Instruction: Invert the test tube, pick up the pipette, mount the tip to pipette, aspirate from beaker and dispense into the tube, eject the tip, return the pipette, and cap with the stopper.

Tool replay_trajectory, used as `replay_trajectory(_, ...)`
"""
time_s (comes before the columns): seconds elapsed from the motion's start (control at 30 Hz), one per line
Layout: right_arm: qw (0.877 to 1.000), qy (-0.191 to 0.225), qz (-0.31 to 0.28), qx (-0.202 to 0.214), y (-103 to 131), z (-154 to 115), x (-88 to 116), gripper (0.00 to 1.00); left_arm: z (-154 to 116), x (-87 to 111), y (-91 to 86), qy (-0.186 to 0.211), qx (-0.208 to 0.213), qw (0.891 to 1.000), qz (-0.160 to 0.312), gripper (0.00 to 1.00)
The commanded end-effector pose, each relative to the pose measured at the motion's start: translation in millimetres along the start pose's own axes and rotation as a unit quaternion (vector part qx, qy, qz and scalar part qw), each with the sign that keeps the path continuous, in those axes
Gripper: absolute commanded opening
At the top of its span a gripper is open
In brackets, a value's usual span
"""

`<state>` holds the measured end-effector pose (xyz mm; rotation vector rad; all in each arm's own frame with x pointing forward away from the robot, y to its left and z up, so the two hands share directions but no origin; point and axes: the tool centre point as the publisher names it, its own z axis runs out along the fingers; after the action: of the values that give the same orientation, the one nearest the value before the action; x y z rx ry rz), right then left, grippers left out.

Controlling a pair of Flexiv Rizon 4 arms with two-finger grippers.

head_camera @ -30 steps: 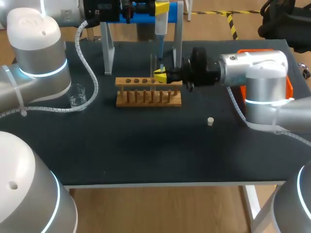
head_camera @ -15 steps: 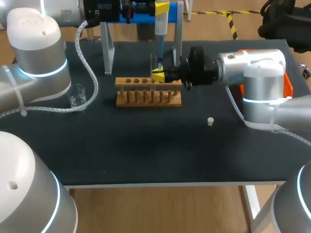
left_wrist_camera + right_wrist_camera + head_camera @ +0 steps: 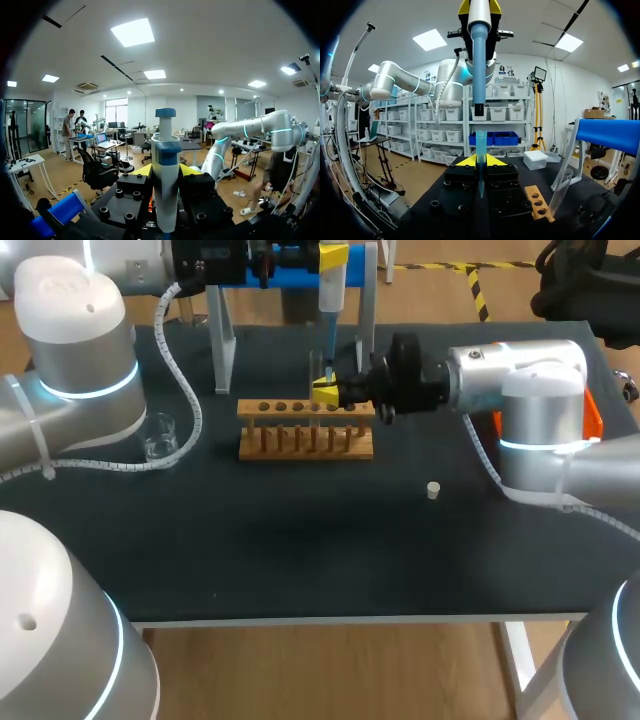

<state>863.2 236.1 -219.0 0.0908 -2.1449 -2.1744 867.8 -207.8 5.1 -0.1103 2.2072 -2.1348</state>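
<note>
Dark bench (image 3: 300, 560) carries wooden tube rack (image 3: 305, 430); right claw (image 3: 327, 392), clenched on translucent blue pipette tip (image 3: 480, 142), sits slightly further left than second ago, beneath blue-white pipette (image 3: 331, 300) gripped by left claw (image 3: 165, 170).

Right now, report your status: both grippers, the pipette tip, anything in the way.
Left gripper shut on pipette. Right gripper shut on tip, directly below pipette, gap between, not yet mounted. Nothing in the gap.
</note>
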Motion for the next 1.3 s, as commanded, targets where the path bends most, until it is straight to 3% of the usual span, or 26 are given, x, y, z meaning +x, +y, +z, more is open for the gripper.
replay_trajectory(0.03, 1.0, 0.002, -0.001, 0.0, 1, 0, -1, 0.0, 0, 0.5, 0.4, -0.001, 0.002, 1.0, 0.0, 0.0)
replay_trajectory(1.3, 1.0, 0.005, -0.015, -0.008, 16, -2, 0, 0.0, 0, 0.5, 0.4, -0.001, 0.002, 1.0, 0.0, 0.0)
